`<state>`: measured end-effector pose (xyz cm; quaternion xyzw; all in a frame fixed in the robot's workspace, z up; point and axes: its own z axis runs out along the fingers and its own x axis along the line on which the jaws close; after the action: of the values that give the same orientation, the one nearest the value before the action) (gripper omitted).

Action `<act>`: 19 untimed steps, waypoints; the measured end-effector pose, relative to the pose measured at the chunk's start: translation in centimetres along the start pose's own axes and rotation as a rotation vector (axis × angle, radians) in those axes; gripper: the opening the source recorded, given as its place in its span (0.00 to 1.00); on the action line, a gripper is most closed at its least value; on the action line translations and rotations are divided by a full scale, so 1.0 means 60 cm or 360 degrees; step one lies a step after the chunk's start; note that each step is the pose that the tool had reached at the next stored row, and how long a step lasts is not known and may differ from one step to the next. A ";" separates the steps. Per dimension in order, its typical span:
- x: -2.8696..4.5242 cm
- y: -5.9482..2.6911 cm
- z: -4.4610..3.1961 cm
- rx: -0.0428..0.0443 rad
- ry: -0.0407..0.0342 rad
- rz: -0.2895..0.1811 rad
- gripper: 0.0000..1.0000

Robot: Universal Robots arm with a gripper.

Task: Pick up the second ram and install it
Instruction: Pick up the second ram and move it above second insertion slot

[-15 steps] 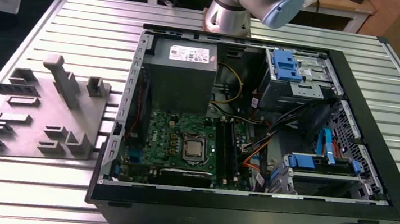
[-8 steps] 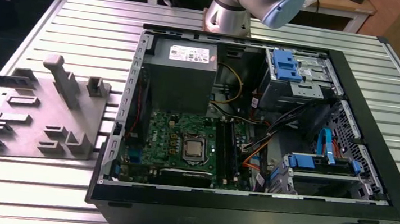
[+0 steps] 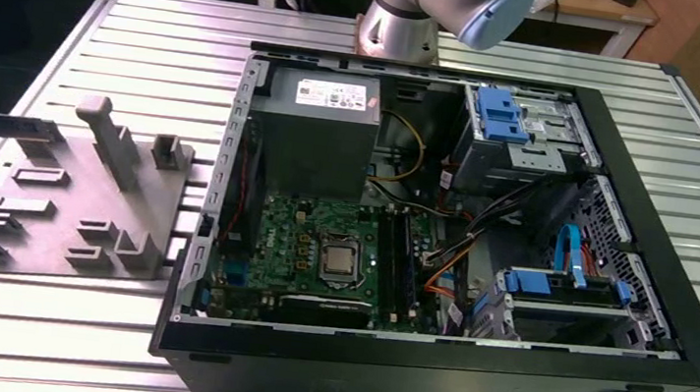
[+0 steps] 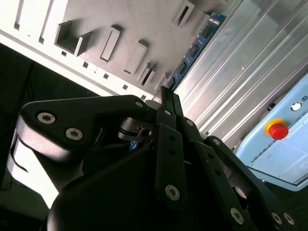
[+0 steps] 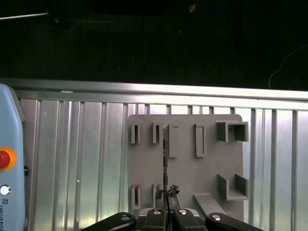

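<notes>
The gripper is clenched on the second ram. Its black fingers meet on one end of the stick, and the blue-green board with black chips reaches straight out past the fingertips, seen edge-on in the first wrist view. The rest of the ram's length hangs free, with open room along both flat faces.

Directly beneath the fingertips lies a grey fixture plate. It carries rows of narrow upright slots and, further to one side, two open box-shaped holders. The ram hangs over the plate's middle, in line with the slots and between two rows of them. I cannot tell how far it is above them.

Around the plate the ribbed aluminium table is bare. Out to one side of the gripper a pale blue pendant with a red button lies on the slats, well apart from the ram. Beyond the plate the table ends at a straight edge, with dark floor past it.

In the exterior view the plate sits at the exterior view's left of an open black computer case. Inside the case are the green motherboard, a grey power supply and bundled cables. The arm rises behind the case.
</notes>
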<state>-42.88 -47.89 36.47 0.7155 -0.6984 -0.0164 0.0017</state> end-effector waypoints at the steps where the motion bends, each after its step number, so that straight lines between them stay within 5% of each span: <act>1: 0.000 0.000 -0.004 0.0001 0.0000 0.0000 0.12; 8: -0.001 0.001 -0.028 0.0003 0.0000 0.0001 0.12; 19: -0.001 0.001 -0.038 0.0005 -0.0001 0.0048 0.12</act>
<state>-42.88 -47.86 38.78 0.7050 -0.7090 -0.0156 0.0005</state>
